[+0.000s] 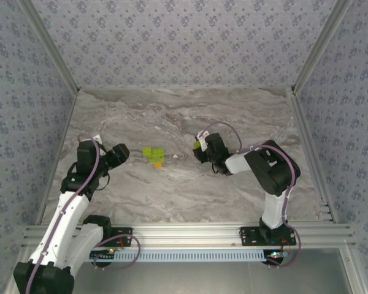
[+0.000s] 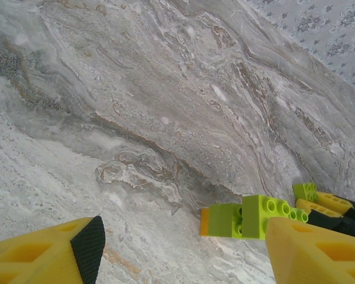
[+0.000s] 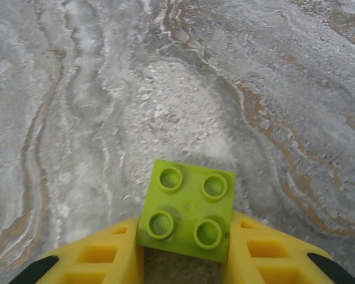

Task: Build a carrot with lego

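The partly built carrot (image 1: 154, 155) lies on the marble table: joined lime-green bricks (image 2: 251, 215) with an orange brick (image 2: 205, 222) at one end. My left gripper (image 1: 119, 154) rests just left of it, open and holding nothing, its yellow fingers (image 2: 47, 255) wide apart. To the right of the carrot, my right gripper (image 1: 200, 147) is shut on a single lime-green four-stud brick (image 3: 188, 210), studs up, just above the table. That same held brick (image 2: 305, 190) shows in the left wrist view, beyond the carrot.
The marble tabletop (image 1: 184, 116) is walled by patterned panels at the back and both sides. An aluminium rail (image 1: 190, 234) carrying the arm bases runs along the near edge.
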### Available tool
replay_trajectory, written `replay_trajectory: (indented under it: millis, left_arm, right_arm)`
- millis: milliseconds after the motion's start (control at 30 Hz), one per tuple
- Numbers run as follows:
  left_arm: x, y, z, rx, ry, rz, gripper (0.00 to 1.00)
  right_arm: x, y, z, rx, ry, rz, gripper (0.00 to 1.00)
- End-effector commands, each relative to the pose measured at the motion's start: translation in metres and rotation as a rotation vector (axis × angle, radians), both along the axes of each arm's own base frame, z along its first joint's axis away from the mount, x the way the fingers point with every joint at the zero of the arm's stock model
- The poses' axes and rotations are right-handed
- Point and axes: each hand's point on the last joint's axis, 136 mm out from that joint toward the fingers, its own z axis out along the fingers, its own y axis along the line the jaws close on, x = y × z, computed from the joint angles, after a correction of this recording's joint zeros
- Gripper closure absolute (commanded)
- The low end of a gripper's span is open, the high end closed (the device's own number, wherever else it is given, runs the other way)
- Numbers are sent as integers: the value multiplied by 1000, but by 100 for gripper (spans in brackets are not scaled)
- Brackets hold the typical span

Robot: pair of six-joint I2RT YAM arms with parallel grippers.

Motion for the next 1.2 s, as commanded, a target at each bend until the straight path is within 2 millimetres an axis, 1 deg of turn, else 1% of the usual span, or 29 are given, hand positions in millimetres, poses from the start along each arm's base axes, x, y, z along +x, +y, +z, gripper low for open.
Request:
replay_trajectory:
  millis: [0,133,200,300,367,500,600,667,800,900,1167]
  left_arm:
    - [4,-2,11,-3,-37,-19,27]
    - [4,-2,11,-4,-40,-19,27]
    - [5,-2,12,-4,-43,-20,27]
    - [5,-3,13,-6,-42,-22,26]
    - [6,-3,14,-6,-42,-25,27]
    - [5,-3,17,1,-42,-30,27]
    - [4,-3,19,6,-42,-32,27]
    - [5,-2,19,10,-41,-31,27]
    - [6,-2,20,10,-45,-29,26]
    - [7,-2,20,13,-44,-26,27]
    - [10,-2,22,20,-50,-29,27]
  right_arm:
    - [-72,-14,-61,-113,246,43,66]
    - [-97,-11,-62,-151,238,55,66]
    - [-106,-13,-62,-164,230,49,65]
    - [-114,-11,-59,-153,208,40,65]
    - [-116,-14,-60,-153,184,17,65]
    - [-115,-19,-60,-141,139,-8,64]
    - [-114,-22,-61,-143,118,-10,60]
    - [-113,-23,-65,-141,116,-9,58]
    - [-114,-24,-75,-129,122,3,55]
    - [-116,-24,-84,-133,123,19,55]
    - [-114,-24,-91,-98,105,43,59]
